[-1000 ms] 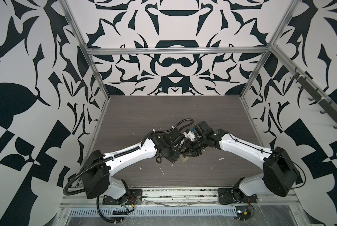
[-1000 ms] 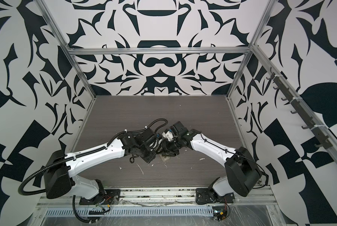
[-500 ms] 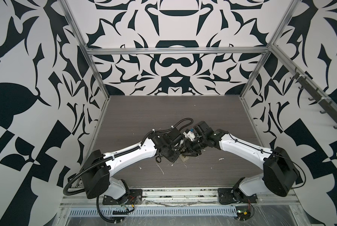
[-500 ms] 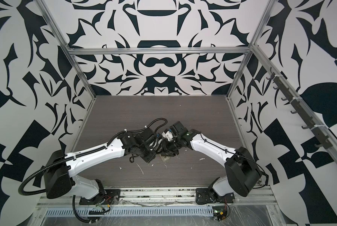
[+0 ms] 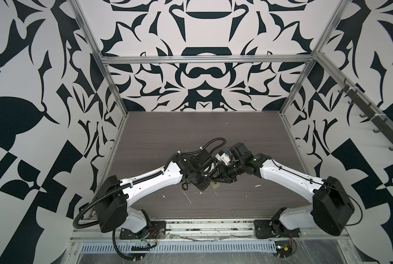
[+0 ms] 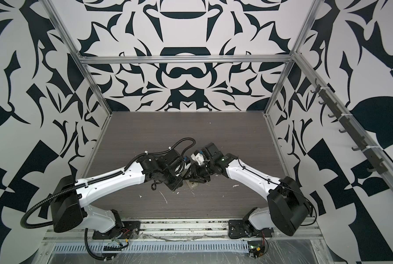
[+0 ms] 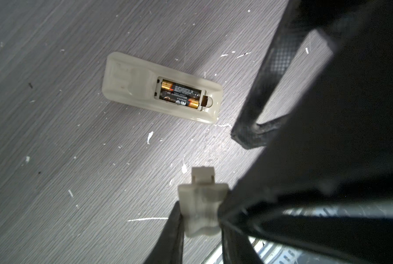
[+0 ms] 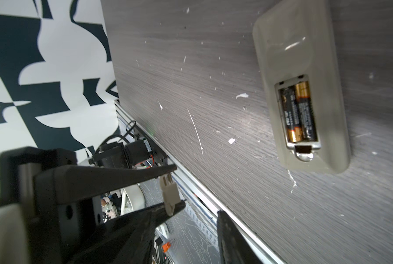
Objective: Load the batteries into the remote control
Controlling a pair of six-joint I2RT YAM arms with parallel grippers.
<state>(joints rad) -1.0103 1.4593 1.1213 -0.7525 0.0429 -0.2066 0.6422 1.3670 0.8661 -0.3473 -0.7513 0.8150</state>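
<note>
The remote control (image 7: 131, 84) (image 8: 293, 45) lies back-up on the table, with only a pale corner (image 5: 215, 185) showing under the arms in a top view. Two batteries (image 7: 179, 91) (image 8: 306, 109) lie side by side in its open recess. My left gripper (image 7: 201, 213) is shut on a pale battery cover (image 7: 200, 201) (image 8: 169, 196), held above the table and apart from the remote. My right gripper (image 8: 199, 217) hovers beside the left one with jaws apart and nothing between them. One of its fingers (image 7: 280, 57) shows close to the remote's end.
The dark wood-grain table (image 5: 191, 137) carries white flecks and scratches. An aluminium rail (image 8: 213, 205) runs along its front edge. Patterned walls close in the back and both sides. Both wrists crowd together over the remote near the table's middle.
</note>
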